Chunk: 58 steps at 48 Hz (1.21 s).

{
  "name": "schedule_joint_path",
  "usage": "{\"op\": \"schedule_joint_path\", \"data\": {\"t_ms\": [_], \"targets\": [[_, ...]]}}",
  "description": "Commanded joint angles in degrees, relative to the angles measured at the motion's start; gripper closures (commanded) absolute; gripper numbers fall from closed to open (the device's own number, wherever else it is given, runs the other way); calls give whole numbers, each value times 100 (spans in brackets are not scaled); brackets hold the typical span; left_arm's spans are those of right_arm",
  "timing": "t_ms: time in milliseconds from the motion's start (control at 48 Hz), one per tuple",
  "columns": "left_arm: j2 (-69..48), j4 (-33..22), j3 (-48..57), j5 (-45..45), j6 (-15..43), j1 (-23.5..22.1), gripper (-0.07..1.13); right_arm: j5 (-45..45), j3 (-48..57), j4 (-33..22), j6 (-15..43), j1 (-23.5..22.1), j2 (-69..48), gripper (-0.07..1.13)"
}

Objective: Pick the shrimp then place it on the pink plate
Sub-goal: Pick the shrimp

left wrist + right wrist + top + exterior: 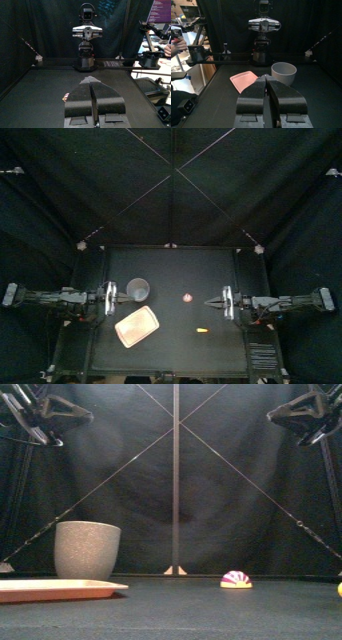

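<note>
Left hand (90, 81), jaws pressed together and holding nothing, raised above the left side of the tabletop (174, 268). Right hand (268, 78), likewise closed on nothing, raised above the right side, facing the left one. Shrimp (237, 579), a small toy striped red, white and yellow, lies on the bare tabletop between the two hands, nearer the right one and touched by neither. Pink plate (138, 326), a flat tray, sits to the front left of the shrimp, well apart from it. Grey speckled cup (87, 550) stands upright just behind the plate, left of the shrimp. Small yellow toy (203, 331) lies near the front, right of the plate.
</note>
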Motion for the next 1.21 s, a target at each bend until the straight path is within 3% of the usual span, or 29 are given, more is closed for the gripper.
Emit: {"op": "schedule_joint_path", "data": {"t_ms": [21, 396, 604, 917, 1021, 1208], "targets": [[44, -18, -185, 193, 0, 114, 86, 0, 0, 35, 53, 0, 185, 101], [44, -18, -281, 519, 0, 158, 87, 615, -185, 677, 844, 299, 1090, 98], [44, -18, -308, 483, -18, 149, 87, 1257, -272, 1327, 1345, 545, 1310, 72], [44, -18, -378, 352, 0, 158, 87, 1591, -272, 1310, 1389, 536, 1371, 25], [44, -26, -387, 352, -9, 158, 87, 1758, -281, 1143, 1389, 536, 1459, 19], [44, -18, -387, 255, -9, 176, 87, 2276, -325, 659, 1415, 835, 1775, 19]]}}
